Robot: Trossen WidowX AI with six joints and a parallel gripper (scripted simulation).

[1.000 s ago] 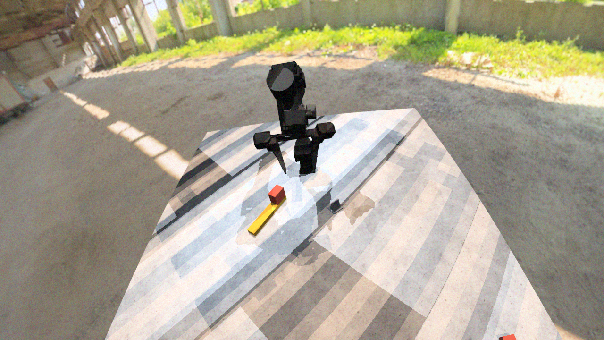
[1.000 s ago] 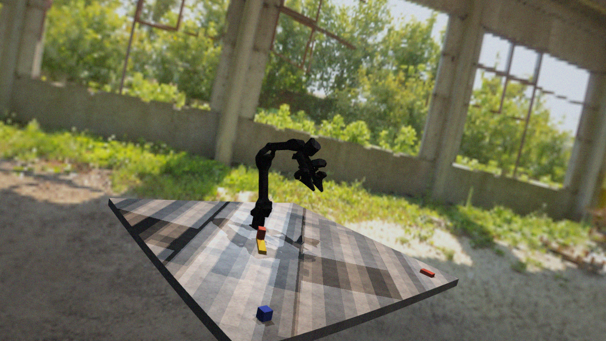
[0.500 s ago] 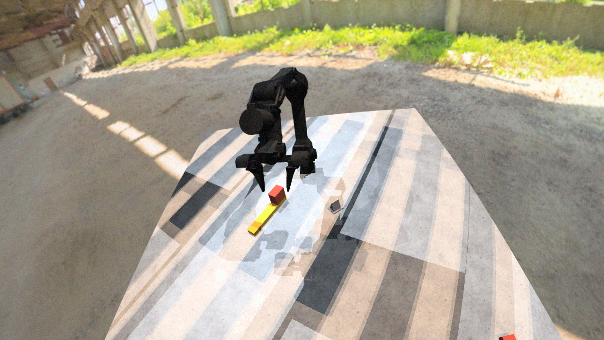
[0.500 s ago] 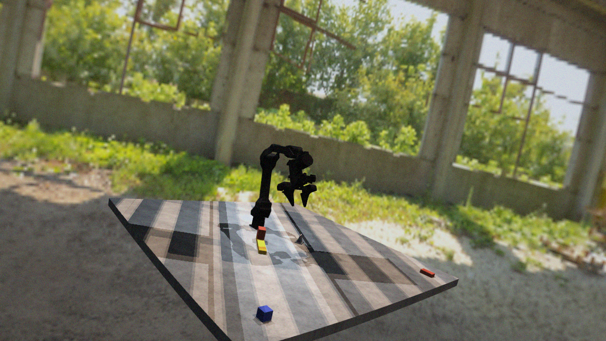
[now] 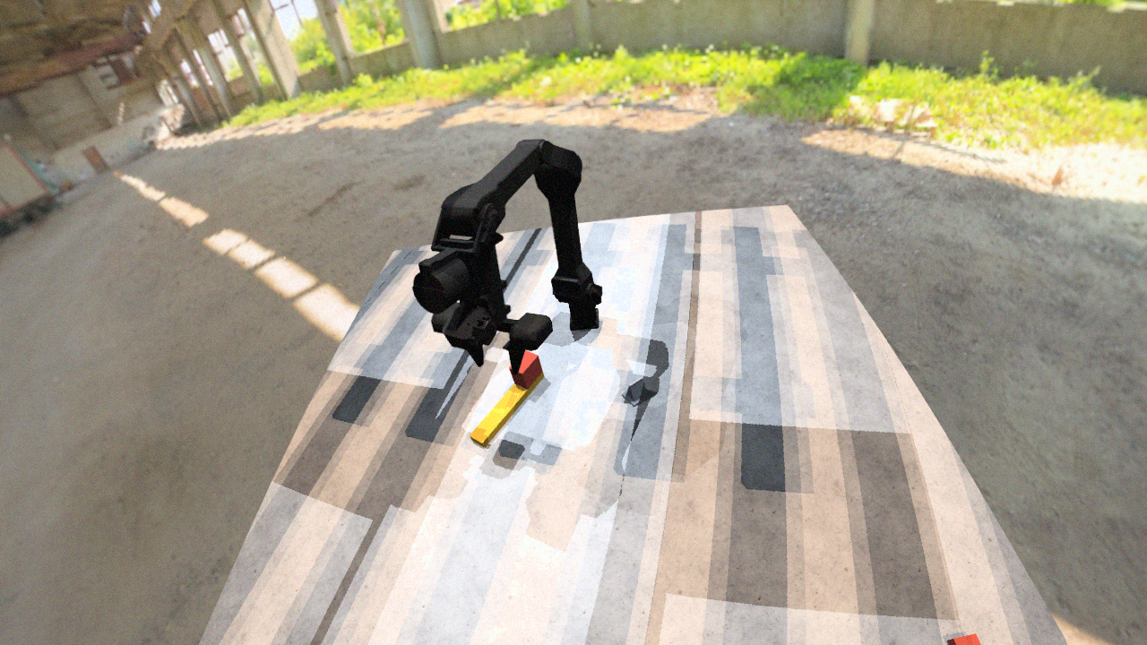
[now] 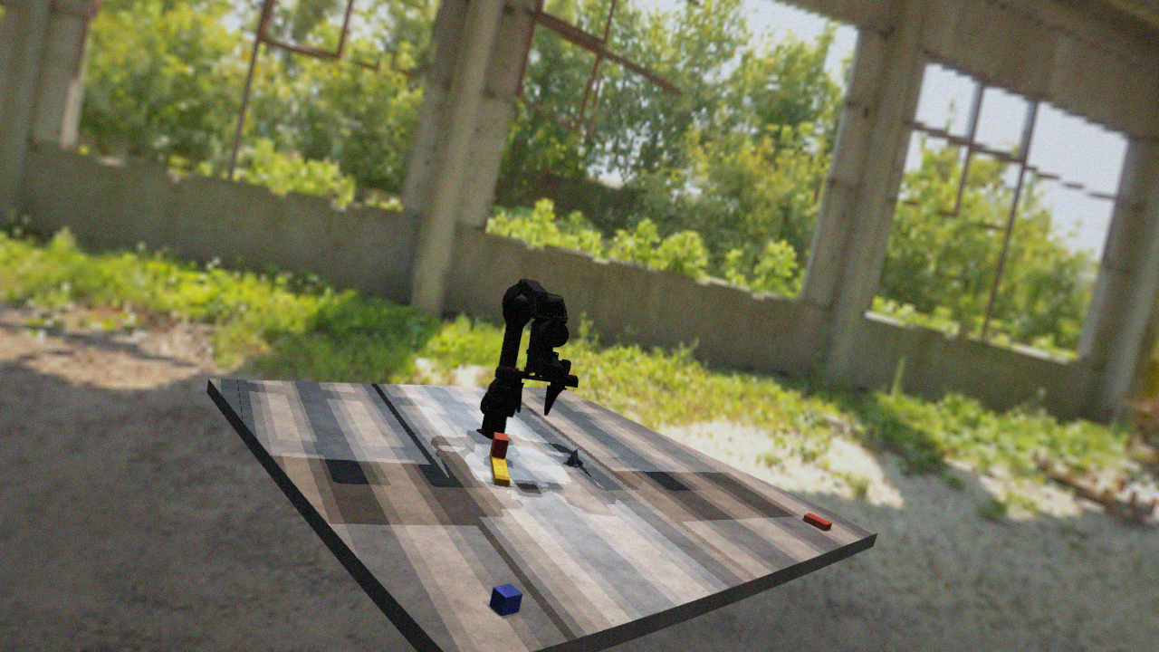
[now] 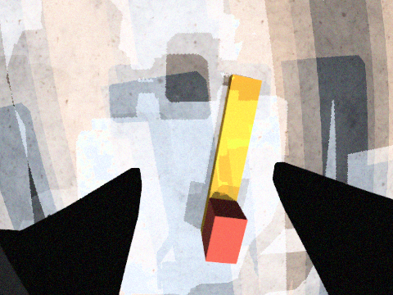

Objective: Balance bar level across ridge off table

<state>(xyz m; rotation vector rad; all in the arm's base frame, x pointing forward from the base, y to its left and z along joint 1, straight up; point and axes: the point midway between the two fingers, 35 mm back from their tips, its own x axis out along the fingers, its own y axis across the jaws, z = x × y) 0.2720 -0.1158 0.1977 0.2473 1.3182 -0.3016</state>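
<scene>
The yellow bar (image 5: 501, 415) (image 6: 501, 473) (image 7: 233, 141) lies on the table, with a red block (image 5: 526, 370) (image 6: 500, 444) (image 7: 225, 242) on its end nearer the arm's base. My gripper (image 5: 497, 366) (image 7: 209, 174) is open and empty, pointing down above the bar. In the wrist view, the bar and block show between the two fingers, closer to the right one. The ridge, a small grey wedge (image 5: 642, 391) (image 6: 573, 459), stands apart from the bar, to its right in the top and exterior views. I cannot make the ridge out clearly in the wrist view.
A separate red block (image 5: 963, 639) (image 6: 817, 520) lies near the table's far right corner in the exterior view. A blue cube (image 6: 505, 599) sits near the table's front edge there. The arm's base stands behind the bar. Shadows and stripes cover the table (image 5: 818, 521).
</scene>
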